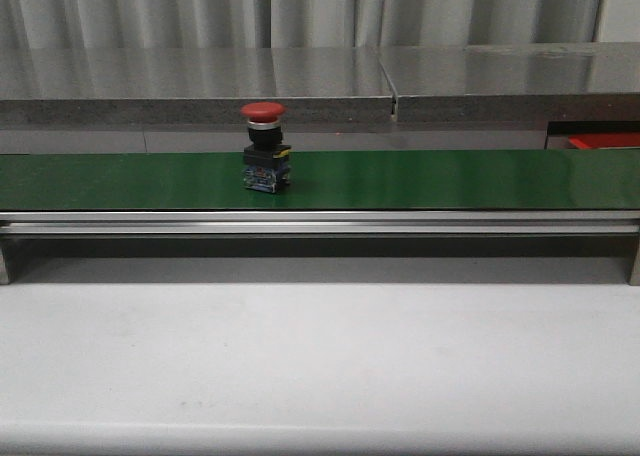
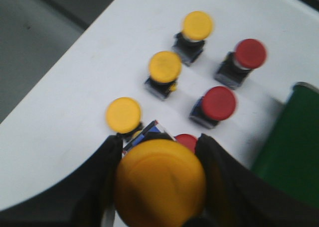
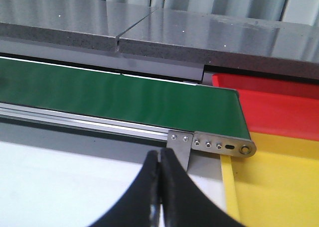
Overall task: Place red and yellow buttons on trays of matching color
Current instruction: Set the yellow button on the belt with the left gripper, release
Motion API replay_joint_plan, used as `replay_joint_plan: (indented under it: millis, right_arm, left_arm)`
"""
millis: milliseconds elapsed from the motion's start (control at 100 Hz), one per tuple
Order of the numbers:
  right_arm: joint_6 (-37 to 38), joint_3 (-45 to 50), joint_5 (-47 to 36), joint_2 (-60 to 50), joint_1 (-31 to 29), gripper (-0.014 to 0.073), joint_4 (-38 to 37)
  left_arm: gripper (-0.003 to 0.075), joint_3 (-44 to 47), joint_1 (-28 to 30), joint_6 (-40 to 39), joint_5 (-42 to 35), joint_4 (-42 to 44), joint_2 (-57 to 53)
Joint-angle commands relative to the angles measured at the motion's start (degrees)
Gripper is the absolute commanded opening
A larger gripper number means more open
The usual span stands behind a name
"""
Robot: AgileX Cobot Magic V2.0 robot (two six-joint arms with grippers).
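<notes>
A red button point(image 1: 264, 146) stands upright on the green conveyor belt point(image 1: 420, 179) in the front view, left of centre. In the left wrist view my left gripper point(image 2: 159, 160) is shut on a yellow button point(image 2: 159, 182), held above the white table. Below it stand three yellow buttons point(image 2: 166, 67) and three red buttons point(image 2: 218, 103), one red one partly hidden behind the held button. My right gripper point(image 3: 160, 162) is shut and empty, hovering near the belt's end. The red tray point(image 3: 269, 107) and yellow tray point(image 3: 271, 187) lie just beyond that end.
The belt's aluminium rail point(image 1: 320, 221) runs across the front view. A grey stone-like counter point(image 1: 300, 76) sits behind it. The belt's metal end bracket point(image 3: 212, 143) lies close ahead of the right fingers. The table edge drops off beside the buttons point(image 2: 60, 62).
</notes>
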Motion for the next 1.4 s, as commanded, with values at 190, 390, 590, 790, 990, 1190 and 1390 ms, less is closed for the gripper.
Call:
replay_joint_plan:
  millis: [190, 390, 590, 790, 990, 1190, 1390]
  right_arm:
    - [-0.12, 0.02, -4.87, -1.02, 0.08, -0.0117, -0.64]
    - [-0.12, 0.02, -4.87, -1.02, 0.08, -0.0117, -0.64]
    - [-0.12, 0.02, -4.87, -1.02, 0.08, -0.0117, -0.64]
    - [-0.12, 0.02, -4.87, -1.02, 0.08, -0.0117, -0.64]
    - [-0.12, 0.02, -4.87, -1.02, 0.08, -0.0117, -0.64]
    - [-0.12, 0.02, -4.87, -1.02, 0.08, -0.0117, -0.64]
    - [-0.12, 0.02, -4.87, -1.02, 0.08, -0.0117, -0.64]
  left_arm:
    - [-0.0019, -6.99, -12.62, 3.36, 0.61, -0.87, -1.14]
    - [-0.0019, -7.48, -18.18, 3.36, 0.50, -0.87, 3.27]
    - [-0.0019, -7.48, -20.43, 3.36, -0.81, -1.53, 7.84]
    - [-0.0018, -8.60, -20.55, 3.36, -1.25, -4.52, 10.36]
    - [-0.0015, -9.55, -20.55, 3.36, 1.04, -4.62, 12.25]
    - [0.0211, -9.80, -20.65, 3.48, 1.21, -4.62, 12.38]
    - [0.0649, -10.07, -20.98, 4.57, 0.57, -6.19, 12.38]
